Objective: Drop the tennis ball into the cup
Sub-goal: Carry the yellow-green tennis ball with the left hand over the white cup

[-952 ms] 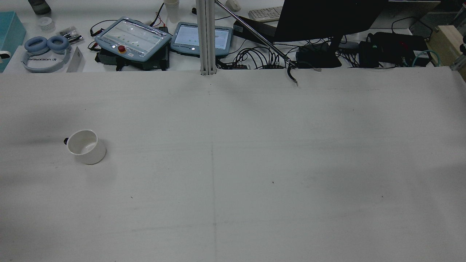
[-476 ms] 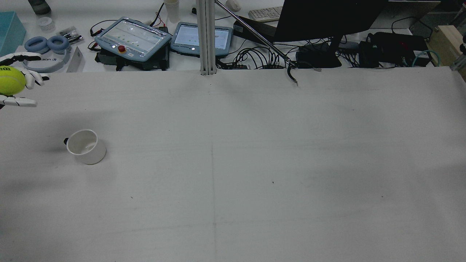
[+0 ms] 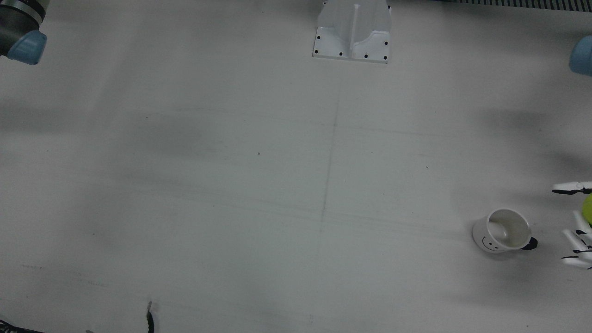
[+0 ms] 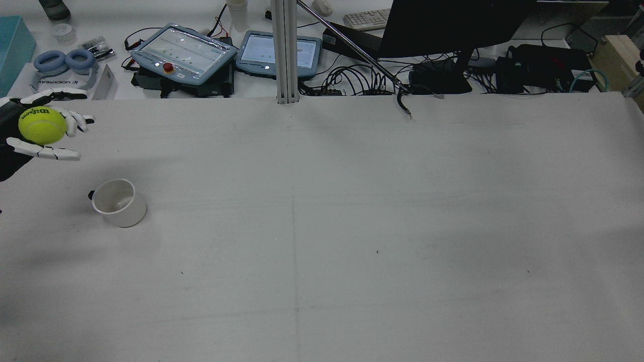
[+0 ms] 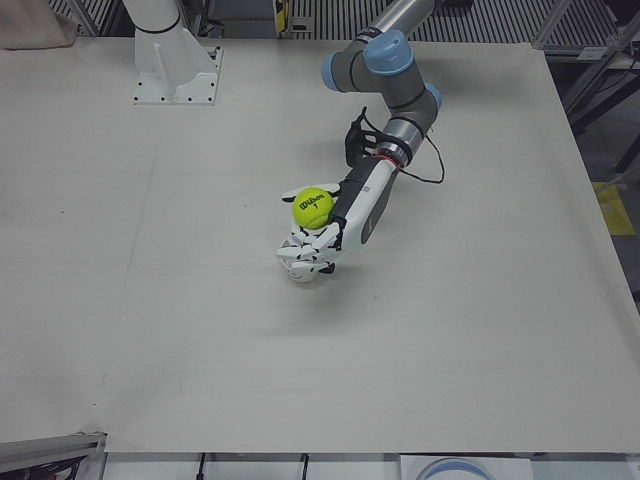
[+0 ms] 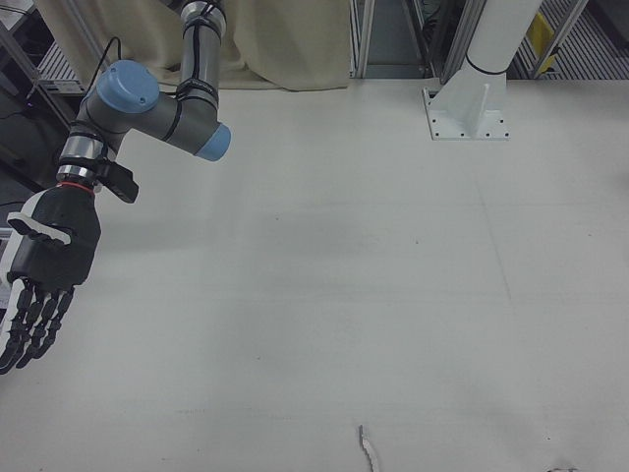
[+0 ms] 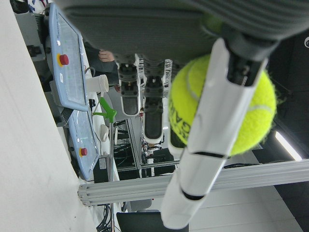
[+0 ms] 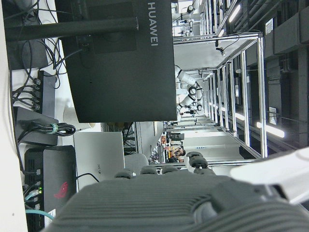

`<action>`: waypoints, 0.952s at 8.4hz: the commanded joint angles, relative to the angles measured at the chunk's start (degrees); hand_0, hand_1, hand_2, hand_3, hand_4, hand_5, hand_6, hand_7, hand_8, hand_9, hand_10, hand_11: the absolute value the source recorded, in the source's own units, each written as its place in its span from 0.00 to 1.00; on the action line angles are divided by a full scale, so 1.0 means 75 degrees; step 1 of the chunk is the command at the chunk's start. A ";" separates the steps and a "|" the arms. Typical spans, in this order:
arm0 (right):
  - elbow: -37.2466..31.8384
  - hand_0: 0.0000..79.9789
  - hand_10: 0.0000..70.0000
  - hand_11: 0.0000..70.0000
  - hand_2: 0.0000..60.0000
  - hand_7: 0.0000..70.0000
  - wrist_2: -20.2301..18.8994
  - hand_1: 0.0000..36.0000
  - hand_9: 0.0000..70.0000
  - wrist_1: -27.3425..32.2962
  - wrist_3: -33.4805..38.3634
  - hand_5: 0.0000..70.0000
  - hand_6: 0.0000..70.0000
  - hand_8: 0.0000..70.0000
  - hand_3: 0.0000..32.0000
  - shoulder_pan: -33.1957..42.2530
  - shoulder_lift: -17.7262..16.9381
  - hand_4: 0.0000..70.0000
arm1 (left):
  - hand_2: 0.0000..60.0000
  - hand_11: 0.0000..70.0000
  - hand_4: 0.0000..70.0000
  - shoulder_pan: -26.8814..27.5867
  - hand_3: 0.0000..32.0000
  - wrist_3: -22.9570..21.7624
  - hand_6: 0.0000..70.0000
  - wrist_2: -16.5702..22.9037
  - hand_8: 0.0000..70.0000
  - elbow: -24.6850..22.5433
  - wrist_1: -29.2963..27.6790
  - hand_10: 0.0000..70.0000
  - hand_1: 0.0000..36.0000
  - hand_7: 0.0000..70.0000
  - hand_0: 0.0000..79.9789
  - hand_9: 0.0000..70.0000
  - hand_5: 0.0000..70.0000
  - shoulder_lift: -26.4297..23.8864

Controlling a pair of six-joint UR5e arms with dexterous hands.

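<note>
A yellow-green tennis ball (image 4: 43, 125) sits in my left hand (image 4: 56, 153), whose fingers are half open around it, well above the table. A white cup (image 4: 119, 202) stands upright on the table's left half with nothing in it. In the front view the ball (image 3: 588, 208) and the hand (image 3: 576, 240) are at the right edge, beside the cup (image 3: 502, 230), not over it. In the left-front view the hand (image 5: 330, 235) partly hides the cup (image 5: 298, 273) below the ball (image 5: 313, 206). My right hand (image 6: 44, 265) hangs open and empty off the table's side.
The camera post's base (image 3: 352, 30) stands at the table's robot side. Behind the far edge are two teach pendants (image 4: 183, 53), headphones (image 4: 65, 63), a monitor (image 4: 453, 25) and cables. A black cable end (image 4: 404, 103) lies over that edge.
My left hand has come in from the rear view's left edge with the ball and moved right, closer to the cup. The cup has not moved.
</note>
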 commanded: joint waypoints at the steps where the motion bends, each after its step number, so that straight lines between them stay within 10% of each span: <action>1: 0.0000 0.00 0.00 0.00 0.00 0.00 0.0000 0.00 0.00 0.0011 0.0000 0.00 0.00 0.00 0.00 0.0000 0.0007 0.00 | 0.20 0.38 0.31 0.0208 0.00 0.0417 1.00 -0.0036 0.55 0.0009 -0.0023 0.23 0.89 0.97 1.00 0.65 0.36 -0.0091; 8: 0.0000 0.00 0.00 0.00 0.00 0.00 0.0000 0.00 0.00 0.0000 0.0000 0.00 0.00 0.00 0.00 0.0000 -0.0005 0.00 | 0.21 0.38 0.31 0.0945 0.00 0.0629 1.00 -0.0294 0.55 0.0876 -0.0375 0.23 0.85 0.93 1.00 0.64 0.37 -0.0431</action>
